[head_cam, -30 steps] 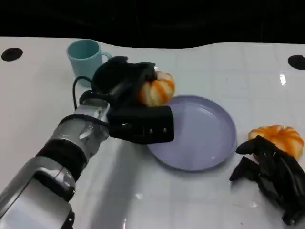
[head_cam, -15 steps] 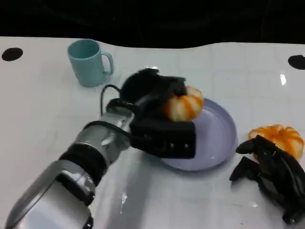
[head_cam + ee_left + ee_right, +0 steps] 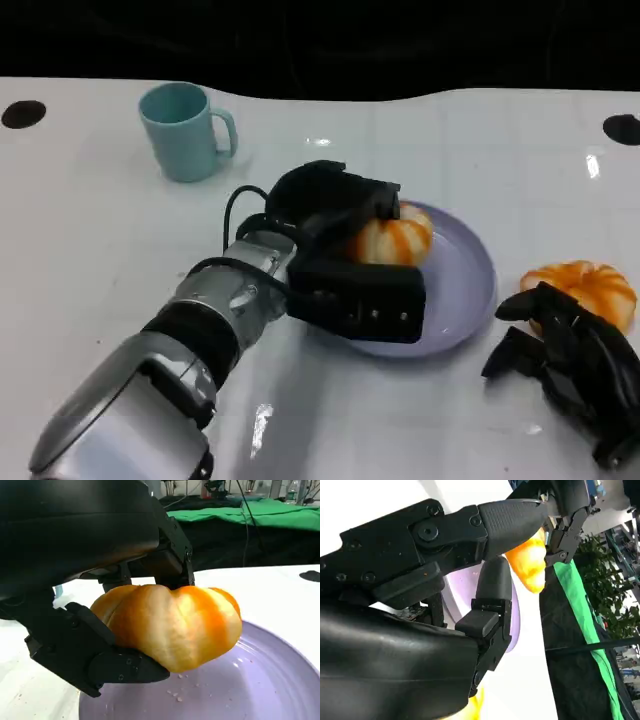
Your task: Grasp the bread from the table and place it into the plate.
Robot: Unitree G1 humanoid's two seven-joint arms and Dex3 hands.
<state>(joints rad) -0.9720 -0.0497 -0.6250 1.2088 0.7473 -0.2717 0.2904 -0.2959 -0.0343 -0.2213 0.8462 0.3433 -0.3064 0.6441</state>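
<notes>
Orange-striped bread (image 3: 392, 238), gripped by the left hand (image 3: 335, 215), hangs inside the lilac plate's (image 3: 465, 300) rim.

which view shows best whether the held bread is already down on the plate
The left wrist view: the bread fills it, gripped by the left hand just above the plate. The head view shows it half hidden behind the hand; the right wrist view catches a yellow sliver.

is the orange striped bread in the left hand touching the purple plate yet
Apart. The left wrist view shows the bread gripped by the left hand, with shadowed space between it and the plate.
</notes>
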